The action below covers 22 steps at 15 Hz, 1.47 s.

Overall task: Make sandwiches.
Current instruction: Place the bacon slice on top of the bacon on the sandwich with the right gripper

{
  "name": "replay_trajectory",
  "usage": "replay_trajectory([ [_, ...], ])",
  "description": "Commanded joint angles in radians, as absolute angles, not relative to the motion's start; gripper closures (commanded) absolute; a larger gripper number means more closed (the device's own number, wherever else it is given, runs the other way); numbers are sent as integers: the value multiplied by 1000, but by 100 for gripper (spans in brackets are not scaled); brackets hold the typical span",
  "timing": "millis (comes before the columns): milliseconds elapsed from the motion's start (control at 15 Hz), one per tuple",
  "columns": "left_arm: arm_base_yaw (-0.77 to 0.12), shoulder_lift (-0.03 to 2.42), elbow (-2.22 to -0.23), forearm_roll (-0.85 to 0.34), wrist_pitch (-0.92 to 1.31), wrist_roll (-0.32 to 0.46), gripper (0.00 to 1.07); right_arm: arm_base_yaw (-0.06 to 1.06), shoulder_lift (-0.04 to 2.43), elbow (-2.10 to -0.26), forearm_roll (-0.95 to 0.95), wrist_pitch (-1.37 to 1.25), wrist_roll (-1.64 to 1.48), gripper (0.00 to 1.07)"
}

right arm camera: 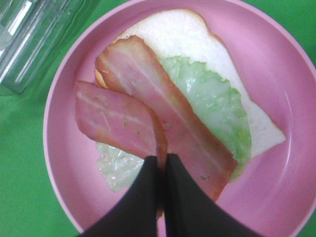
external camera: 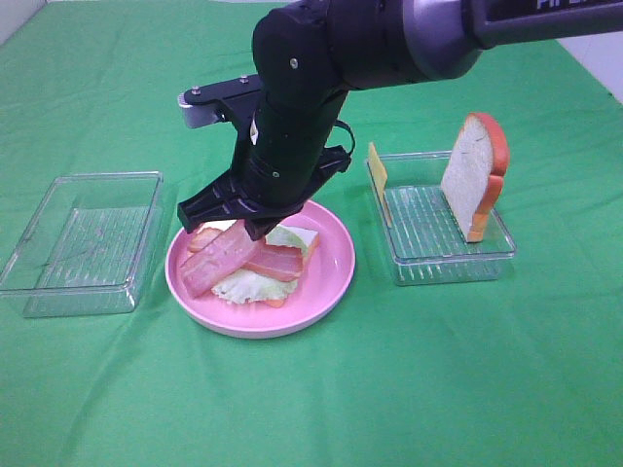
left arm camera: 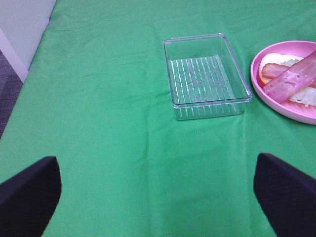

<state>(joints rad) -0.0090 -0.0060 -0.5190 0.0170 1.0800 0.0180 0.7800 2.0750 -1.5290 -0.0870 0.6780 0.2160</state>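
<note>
- The half-built sandwich (external camera: pixel 248 263) lies on the pink plate (external camera: pixel 336 282), in the middle of the green cloth (external camera: pixel 438 389) in the high view.
- From the bottom up it is bread (right arm camera: pixel 173 29), lettuce (right arm camera: pixel 212 103), then one strip of bacon (right arm camera: pixel 113 118). A second strip hangs from the right gripper's tips, slanting across it.
- The right gripper (right arm camera: pixel 162 159) is clenched, with its jaws pressed together, and sits low over the plate.
- Its tips are pinching the end of the hanging strip.
- In the high view the right arm comes in from 1 o'clock and hides the plate's rim around 11 to 12 o'clock.
- The left gripper (left arm camera: pixel 155 157) is released, with its fingers (left arm camera: pixel 29 192) spread wide above bare cloth, well apart from the plate.
- The left tray (external camera: pixel 97 176) sits at 9 o'clock from the plate, near it but not touching.
- The right tray (external camera: pixel 448 268) sits at 2 o'clock from the plate, just beside its rim.
- In that tray a slice (external camera: pixel 472 175) stands on edge at the 3 o'clock end, slightly tilted.
- The cheese (external camera: pixel 378 175) stands on edge against the tray's 9 o'clock wall.
</note>
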Motion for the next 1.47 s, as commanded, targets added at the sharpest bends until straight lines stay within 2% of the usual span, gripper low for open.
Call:
replay_trajectory([
  [67,-8,-20,-518,18,1075,14,6,779,2078,-1530,-112,650,219,107],
  [600,-8,-20,-518,18,1075,14,6,779,2093,-1530,-313,655,245,107],
  [1067,-8,-20,-518,18,1075,14,6,779,2093,-1530,-347,656,245,107],
  [1133,-8,-20,-518,18,1075,14,6,779,2093,-1530,-343,656,245,104],
  [1333,-8,-20,-518,18,1075,14,6,779,2093,-1530,-335,658,250,57],
  [1400,-8,-20,-518,18,1075,14,6,779,2089,-1530,-332,663,250,44],
  [1467,-8,-20,-518,18,1075,14,6,779,2083,-1530,-332,669,250,36],
])
